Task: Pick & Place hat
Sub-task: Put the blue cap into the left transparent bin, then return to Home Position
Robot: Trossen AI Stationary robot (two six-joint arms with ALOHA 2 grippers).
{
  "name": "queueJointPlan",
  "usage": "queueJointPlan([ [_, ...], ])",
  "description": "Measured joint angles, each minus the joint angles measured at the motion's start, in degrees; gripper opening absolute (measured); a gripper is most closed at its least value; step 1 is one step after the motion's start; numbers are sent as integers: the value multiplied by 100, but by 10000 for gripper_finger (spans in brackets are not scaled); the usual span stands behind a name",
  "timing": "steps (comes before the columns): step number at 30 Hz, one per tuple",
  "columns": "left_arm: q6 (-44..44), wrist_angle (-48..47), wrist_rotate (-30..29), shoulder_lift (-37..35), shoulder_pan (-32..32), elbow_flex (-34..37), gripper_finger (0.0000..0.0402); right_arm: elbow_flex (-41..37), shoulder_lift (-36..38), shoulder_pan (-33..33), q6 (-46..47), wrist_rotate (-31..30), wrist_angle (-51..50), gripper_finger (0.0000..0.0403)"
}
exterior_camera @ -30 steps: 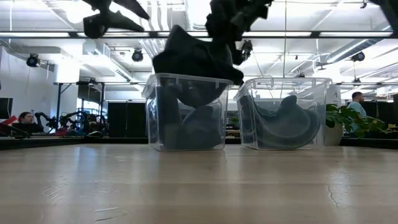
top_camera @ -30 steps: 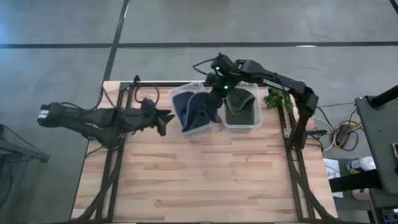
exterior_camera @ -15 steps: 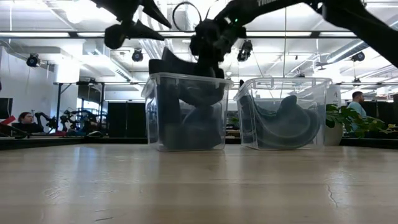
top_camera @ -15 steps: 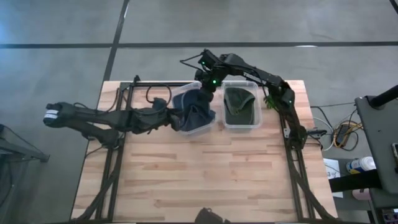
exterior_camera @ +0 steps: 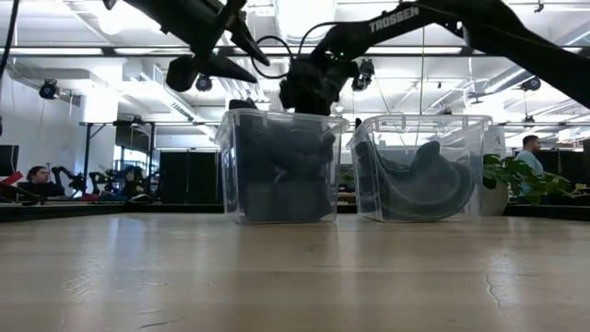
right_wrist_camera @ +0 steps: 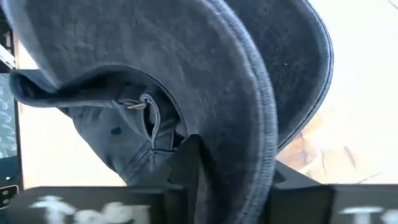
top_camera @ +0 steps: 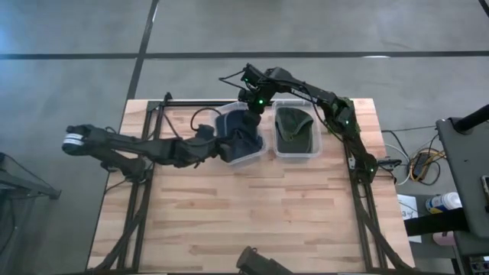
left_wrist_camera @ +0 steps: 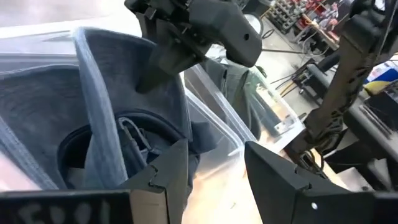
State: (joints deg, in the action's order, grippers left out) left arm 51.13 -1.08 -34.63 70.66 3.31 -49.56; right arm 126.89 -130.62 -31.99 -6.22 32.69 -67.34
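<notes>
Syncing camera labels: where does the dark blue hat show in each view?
High view: dark blue hat fills the left clear bin, upper centre.
Low view: dark mass inside that bin, centre-left.
Left wrist view: fills the left half, in the bin.
Right wrist view: fills most of the picture, brim at the right hand.
Shared landmark: the left clear bin; the bin beside it holds a green hat.

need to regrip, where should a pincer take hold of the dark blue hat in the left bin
Judging by its pose, take the dark blue hat by its brim edge, coming straight down from above. The brim stands up near the rim of the clear bin, whose walls block any sideways approach. The right pincer already clamps it there; the left pincer is open alongside.
</notes>
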Motion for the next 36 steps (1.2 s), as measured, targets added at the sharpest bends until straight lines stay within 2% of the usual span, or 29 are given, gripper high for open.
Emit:
queueJointPlan([
  [6, -4, -19, -20, 174, -107, 0, 153, -7, 15, 4, 2, -112, 129, 134],
  [11, -42, -20, -20, 205, -203, 0, 153, 171, 58, 9, -46, -967, 208, 177],
  [17, -328, -21, -7, 115, -246, 0, 153, 513, 64, 8, -109, -1506, 381, 216],
  [23, -616, -479, 474, -78, -245, 0, 153, 811, 107, 12, -3, -1552, -55, 223],
  [28, -569, -1575, 942, -206, -295, 0, 153, 767, 203, 68, -26, -1642, -811, 224],
  [32, -493, -2140, 1081, -245, -370, 0, 153, 683, 277, 137, 1, -1673, -1072, 224],
  [36, -715, -2090, 1122, -245, -480, 0, 153, 592, 354, 190, 136, -1892, -1004, 224],
])
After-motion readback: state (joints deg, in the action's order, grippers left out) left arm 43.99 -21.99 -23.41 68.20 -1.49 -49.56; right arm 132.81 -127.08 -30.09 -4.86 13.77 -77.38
